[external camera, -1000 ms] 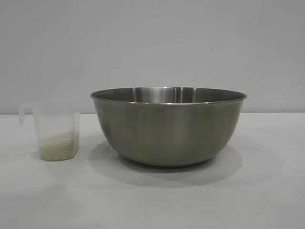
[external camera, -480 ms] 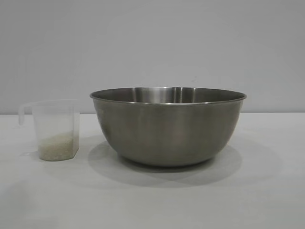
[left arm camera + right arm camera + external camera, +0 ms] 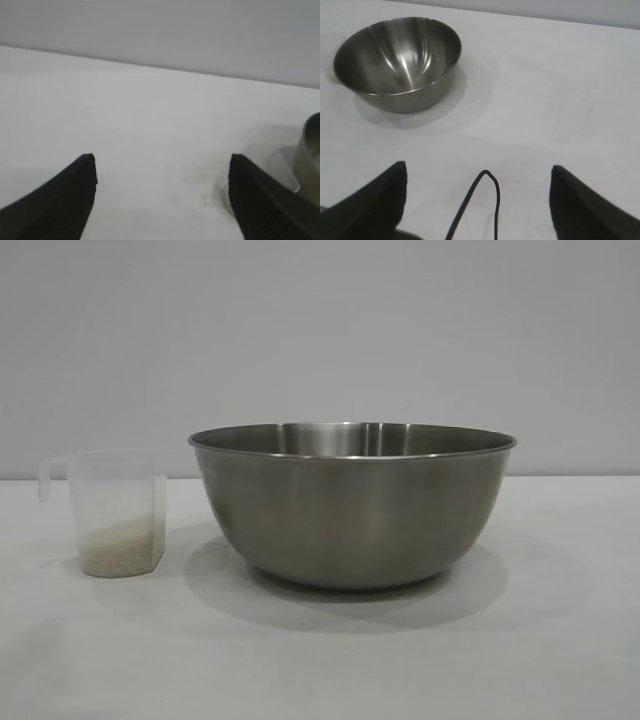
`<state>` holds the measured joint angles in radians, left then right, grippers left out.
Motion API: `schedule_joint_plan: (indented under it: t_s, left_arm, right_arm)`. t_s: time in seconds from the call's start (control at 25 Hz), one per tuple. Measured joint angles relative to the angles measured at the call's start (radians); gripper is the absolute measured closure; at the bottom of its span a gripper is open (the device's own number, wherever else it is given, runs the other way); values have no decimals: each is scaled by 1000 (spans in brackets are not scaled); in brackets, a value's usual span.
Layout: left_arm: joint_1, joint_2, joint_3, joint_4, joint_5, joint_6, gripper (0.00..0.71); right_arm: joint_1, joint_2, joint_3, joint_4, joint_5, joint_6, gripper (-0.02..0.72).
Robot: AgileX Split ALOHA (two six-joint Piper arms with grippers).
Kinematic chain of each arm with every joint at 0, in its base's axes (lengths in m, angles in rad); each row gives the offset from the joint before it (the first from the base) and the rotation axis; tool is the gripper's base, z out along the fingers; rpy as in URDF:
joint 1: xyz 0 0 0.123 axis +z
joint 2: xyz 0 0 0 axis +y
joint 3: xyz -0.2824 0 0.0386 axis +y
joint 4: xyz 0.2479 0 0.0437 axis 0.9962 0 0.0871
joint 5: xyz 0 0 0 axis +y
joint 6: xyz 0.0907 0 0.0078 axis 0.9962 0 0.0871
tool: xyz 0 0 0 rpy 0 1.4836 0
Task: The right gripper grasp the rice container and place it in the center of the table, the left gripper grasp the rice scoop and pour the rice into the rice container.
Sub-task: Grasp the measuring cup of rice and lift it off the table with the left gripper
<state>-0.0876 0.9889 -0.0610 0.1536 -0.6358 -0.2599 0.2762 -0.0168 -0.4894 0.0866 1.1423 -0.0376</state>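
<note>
The rice container, a wide steel bowl, stands on the white table with nothing in it that I can see. Left of it, a short gap away, stands the rice scoop, a translucent cup with a shallow layer of rice at its bottom. Neither gripper shows in the exterior view. My left gripper hangs open over bare table, with the bowl's edge off to one side. My right gripper is open too, well short of the bowl.
A thin black cable loops up between the right gripper's fingers. A plain grey wall stands behind the table. White tabletop lies all around the bowl and the scoop.
</note>
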Motion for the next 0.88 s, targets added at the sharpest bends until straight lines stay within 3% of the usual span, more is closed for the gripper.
schedule_joint_plan:
  t_s: [0.36,0.56,0.84,0.88]
  left_arm:
    - [0,430,-3,115,-475,31,275]
    - [0,587,-12,124,-496,52,275]
    - [0,677,-21,102,-500,56,275]
    - [0,694,-23,102,-500,56,318]
  right_arm:
    - [0,0,0,0,0,-2,178]
    - [0,0,0,0,0,-2,178]
    - [0,0,0,2,0,-2,178]
    - [0,0,0,2,0,-2,178]
